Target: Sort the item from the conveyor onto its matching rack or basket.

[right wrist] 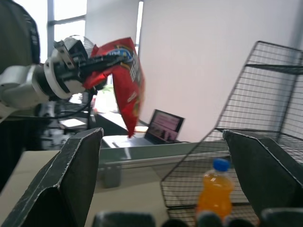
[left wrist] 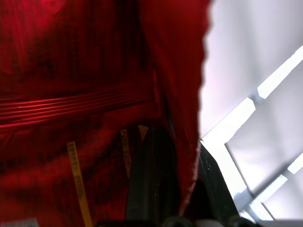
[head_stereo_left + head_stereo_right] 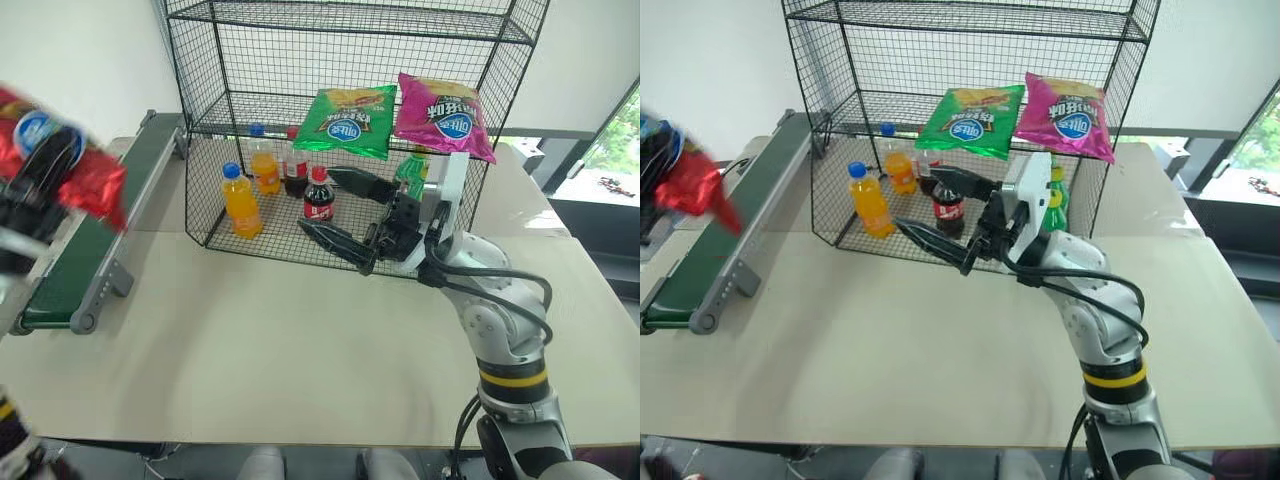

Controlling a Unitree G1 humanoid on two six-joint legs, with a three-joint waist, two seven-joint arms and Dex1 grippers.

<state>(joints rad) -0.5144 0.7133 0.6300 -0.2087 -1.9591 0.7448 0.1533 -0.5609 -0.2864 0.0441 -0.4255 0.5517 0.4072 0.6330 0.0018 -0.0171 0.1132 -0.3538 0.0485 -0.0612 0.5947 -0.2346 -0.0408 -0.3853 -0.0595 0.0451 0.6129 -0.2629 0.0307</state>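
The item, a shiny red chip bag with a blue-and-white oval logo, hangs in the air at the far left above the conveyor, a dark green belt with grey rails. My left gripper is shut on the bag's upper edge, and its black fingers press against the red foil. My right gripper stands open in front of the black wire rack's lower tier, with nothing between its fingers. It points toward the held bag.
A green chip bag and a pink chip bag lie on the rack's middle tier. Orange soda bottles, a cola bottle and a green bottle stand on the bottom tier. The beige table spreads in front.
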